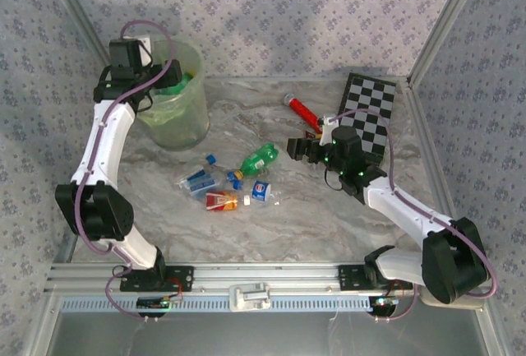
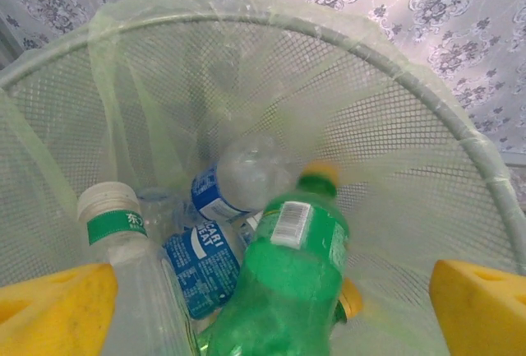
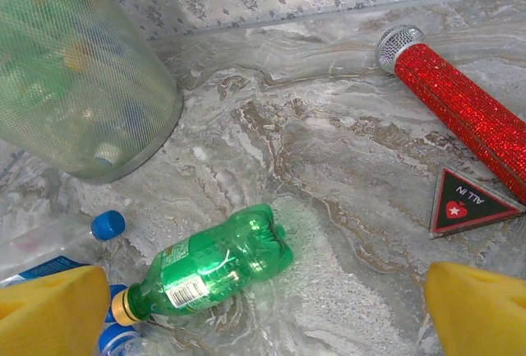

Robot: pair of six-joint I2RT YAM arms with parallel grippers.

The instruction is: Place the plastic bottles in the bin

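1. Bin (image 1: pixel 174 105) status: it stands at the far left of the table, close to the back wall, and is lined with a thin bag. The left wrist view looks down into it. At least four bottles lie inside: the binned green bottle (image 2: pixel 283 290), a white-capped clear bottle (image 2: pixel 115 233) and two blue-label bottles (image 2: pixel 201 261). Anything deeper is hidden.
2. The left gripper (image 2: pixel 269 307) hangs over the bin mouth with its jaws spread wide and nothing between them.
3. The right gripper (image 1: pixel 297 149) hangs well above mid-table, also wide open and empty. It faces the loose green bottle (image 3: pixel 209 265).
4. What is left, by judgement, is roughly five bottles. The loose green bottle lies on its side at the table centre, and a small cluster (image 1: pixel 209 187) with blue and red labels lies just left of it. The task looks about halfway done and is not finished.
5. The walls (image 1: pixel 288 11) carry grey floral paper on three sides.
6. The table (image 1: pixel 329 216) has a grey marbled top that looks smooth and dry. An aluminium rail (image 1: pixel 263 274) runs along its near edge.
7. Non-task items sit at the far right: a checkerboard (image 1: pixel 370 113), a red cylinder (image 1: pixel 302 112) and a black triangle card (image 3: pixel 472 204).
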